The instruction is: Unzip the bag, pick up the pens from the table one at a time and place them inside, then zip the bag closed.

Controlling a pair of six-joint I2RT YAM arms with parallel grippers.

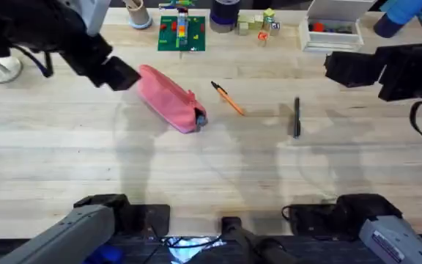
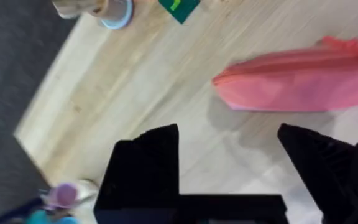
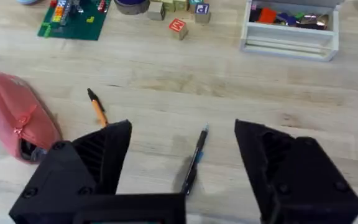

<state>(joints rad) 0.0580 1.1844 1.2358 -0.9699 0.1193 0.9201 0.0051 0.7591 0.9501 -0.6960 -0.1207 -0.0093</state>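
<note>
Pink fabric marks the pencil pouch [image 1: 168, 98], lying zipped and slantwise on the wooden bench [image 1: 196, 169], its grey-blue end toward the arms' bases. Right of the pouch, the orange pen [image 1: 229, 99] lies close by; the dark pen [image 1: 297, 117] rests farther right, well apart. Left of the pouch hangs the left hand [image 2: 229, 165], wide open and empty, seemingly lined up to take the bag for unzipping. Right of the dark pen hangs the right hand [image 3: 182, 158], spread wide and holding nothing. Behind the pouch, a green board [image 1: 182, 33], toy blocks [image 1: 258, 23] and a white tray [image 1: 333, 31] stand clear; nothing blocks either reach.
</note>
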